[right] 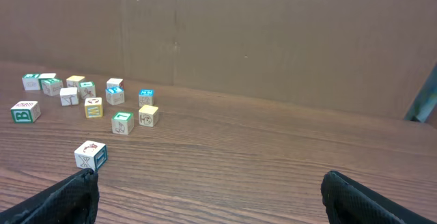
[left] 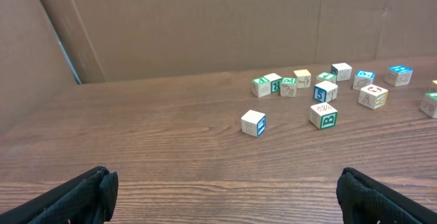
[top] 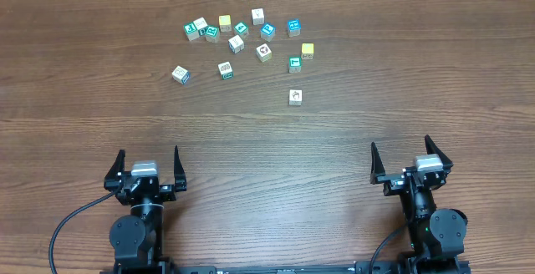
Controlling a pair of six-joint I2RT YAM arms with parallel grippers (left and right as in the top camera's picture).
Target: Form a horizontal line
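Observation:
Several small picture cubes [top: 238, 36] lie scattered loosely across the far middle of the wooden table, some white-faced with teal or green sides, two yellow. A horizontal line is in view. The closest cubes are one at the left [top: 180, 74] and one at the right [top: 295, 96]. My left gripper [top: 149, 153] sits near the front left, open and empty. My right gripper [top: 401, 144] sits near the front right, also open and empty. In the left wrist view the nearest cube [left: 253, 123] lies well ahead of the left gripper [left: 225, 183]. In the right wrist view one cube [right: 91, 155] lies just beyond the left fingertip of the right gripper [right: 208, 183].
A brown cardboard wall [left: 205, 26] stands behind the table's far edge. Bare wood [top: 267, 140] stretches between the cubes and both grippers. A black cable [top: 63, 228] loops by the left arm's base.

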